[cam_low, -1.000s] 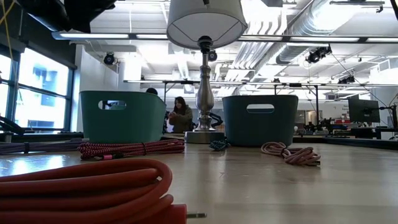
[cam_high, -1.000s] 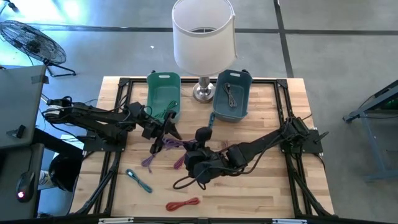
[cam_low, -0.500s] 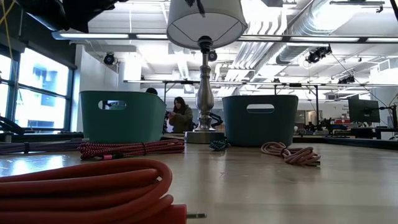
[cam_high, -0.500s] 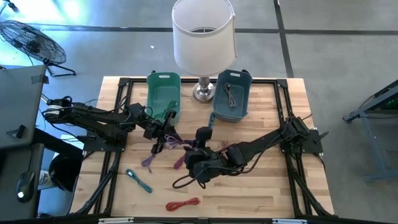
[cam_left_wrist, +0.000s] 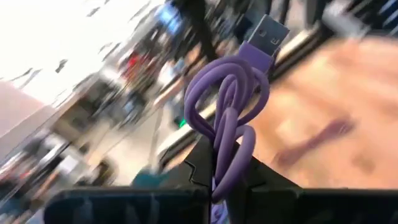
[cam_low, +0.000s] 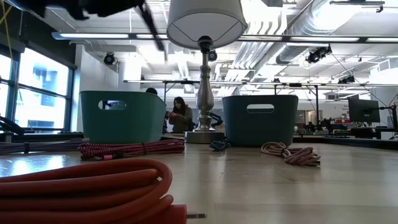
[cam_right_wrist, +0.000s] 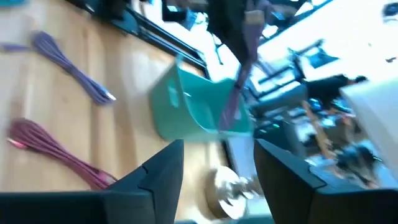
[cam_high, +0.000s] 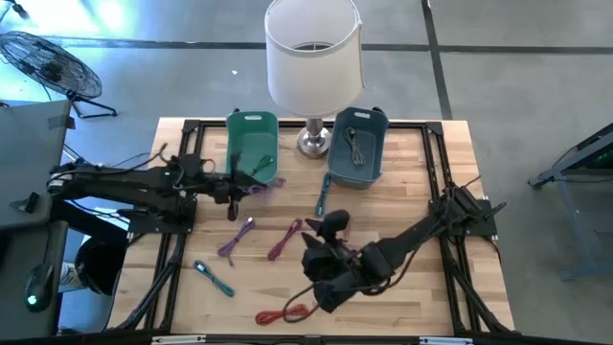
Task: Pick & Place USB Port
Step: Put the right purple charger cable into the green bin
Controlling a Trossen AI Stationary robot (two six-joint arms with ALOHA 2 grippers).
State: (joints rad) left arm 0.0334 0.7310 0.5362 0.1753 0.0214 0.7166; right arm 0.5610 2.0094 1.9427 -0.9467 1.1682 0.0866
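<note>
The lamp (cam_high: 312, 57) stands at the far edge of the table (cam_high: 412, 206), and a bin sits on each side of it. The green bin (cam_high: 251, 144), on the lamp's left-arm side, has a thin cable (cam_high: 263, 165) lying against one wall. The blue bin (cam_high: 356, 144), on the other side of the lamp, holds a dark coiled cable (cam_high: 355, 146).

The left gripper (cam_high: 236, 189) is clamped tight on a purple USB cable (cam_left_wrist: 227, 106); the coil rises between its fingers with the plug on top. It hovers just in front of the green bin. A second ago this gripper stood lower down the table with its fingers apart over the purple cable; now it has closed and carried the cable up toward the bin.

The right gripper (cam_high: 330, 227) sits in front of the lamp, well toward the table's near side, with its fingers (cam_right_wrist: 158, 174) parted and holding nothing. It was closed a second ago.

A lilac cable (cam_high: 236, 238), a magenta cable (cam_high: 283, 238), a teal cable (cam_high: 214, 278) and a red cable (cam_high: 283, 313) lie on the wood nearer the front edge.
</note>
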